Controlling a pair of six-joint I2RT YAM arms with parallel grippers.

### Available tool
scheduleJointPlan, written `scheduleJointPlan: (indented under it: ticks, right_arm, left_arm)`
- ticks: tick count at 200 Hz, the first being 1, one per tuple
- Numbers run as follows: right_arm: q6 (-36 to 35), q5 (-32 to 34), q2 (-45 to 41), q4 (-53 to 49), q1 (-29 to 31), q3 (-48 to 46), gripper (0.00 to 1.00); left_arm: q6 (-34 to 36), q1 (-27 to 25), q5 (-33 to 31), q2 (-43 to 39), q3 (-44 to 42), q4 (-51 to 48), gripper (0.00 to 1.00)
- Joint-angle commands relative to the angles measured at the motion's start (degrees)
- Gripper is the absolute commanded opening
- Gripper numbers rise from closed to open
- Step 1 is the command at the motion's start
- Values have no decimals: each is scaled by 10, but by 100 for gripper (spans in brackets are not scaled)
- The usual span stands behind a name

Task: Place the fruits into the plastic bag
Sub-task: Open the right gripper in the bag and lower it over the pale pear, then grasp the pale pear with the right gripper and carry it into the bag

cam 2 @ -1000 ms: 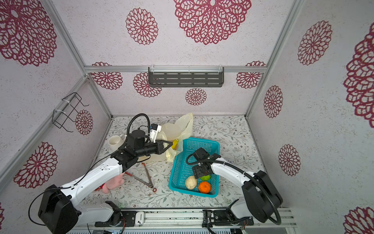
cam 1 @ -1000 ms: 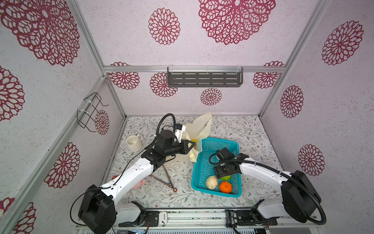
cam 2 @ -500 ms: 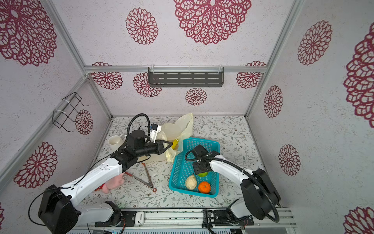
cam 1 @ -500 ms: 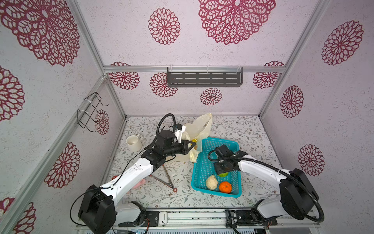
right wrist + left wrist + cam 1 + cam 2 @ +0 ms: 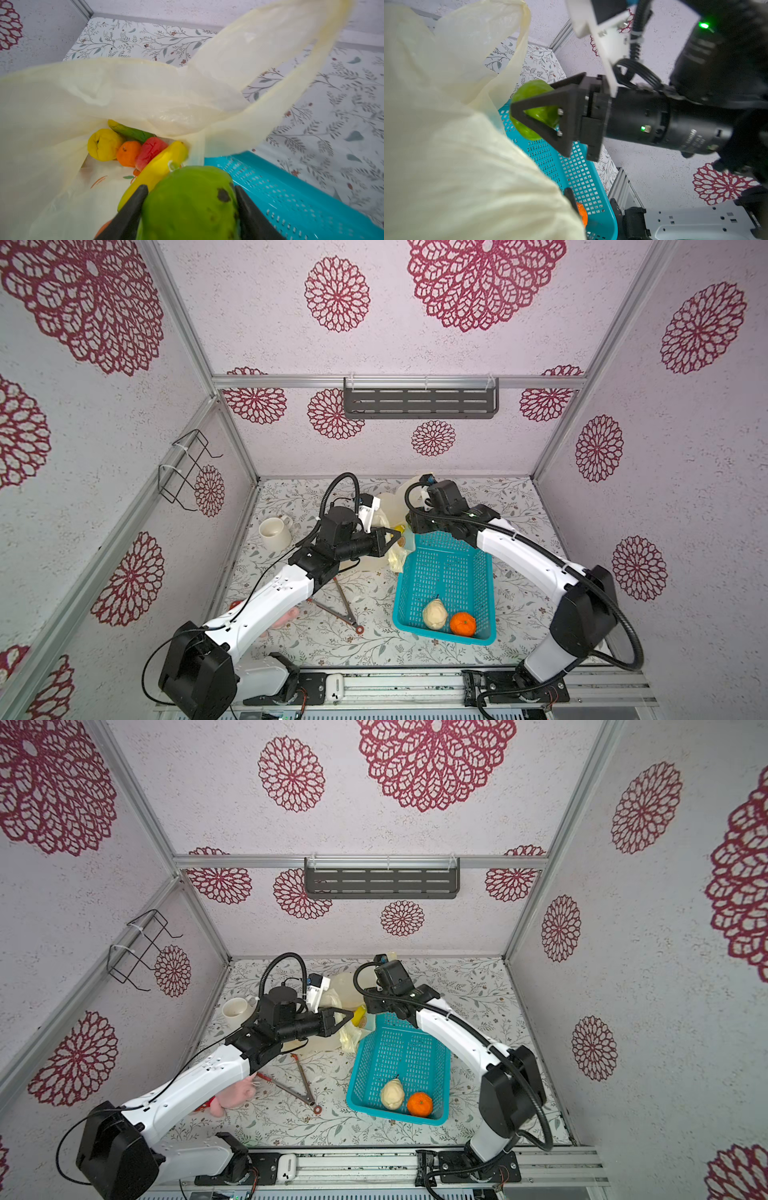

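Right wrist view: the right tool (image 5: 190,193) is clamped on a green knobbly ball (image 5: 187,214); straight ahead of it gapes the plastic bag (image 5: 93,93), fruits (image 5: 128,151) inside. The left tool (image 5: 395,535), fully closed, pinches the bag's rim.

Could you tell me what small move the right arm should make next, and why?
Probably ease the right gripper a little forward over the mouth of the plastic bag before releasing. Its jaws clamp the green fruit, which hangs above the rim of the teal basket, just short of the opening. The left gripper, shut on the bag's edge, holds that mouth open.
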Motion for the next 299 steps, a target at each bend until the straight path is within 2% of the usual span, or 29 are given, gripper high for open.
scheduleJointPlan:
  ticks: [1,34,61,96,120,164,194,234,255,299]
  right_arm:
    - [-12,-41,43,27,-1,54,50]
    - [-5,-75,120,31,0,120,52]
    - [3,-84,154,32,0,141,67]
    - [5,-60,135,43,-1,121,83]
    - [-1,-49,98,55,-6,93,85]
    - [-4,-26,-27,79,-14,-13,84]
    - [-9,0,-143,42,-16,-125,84]
    - [-7,-96,-273,-25,-1,-305,82]
    - [-9,-142,-297,-55,34,-372,82]
    - [-36,-140,-260,-102,69,-402,83]
  left_arm:
    - [3,0,-10,-22,-2,-2,0]
    - [-3,0,-16,-32,-9,-3,0]
    - [-5,-1,-19,-39,-13,-4,0]
    - [-6,-1,-22,-43,-15,-5,0]
    - [-3,-1,-23,-42,-14,-4,0]
    - [0,-1,-28,-38,-12,3,0]
    - [1,0,-26,-35,-11,10,0]
    - [1,0,-28,-26,-17,26,0]
    - [1,1,-20,-15,-12,31,0]
    - [1,1,-10,-6,-5,30,0]
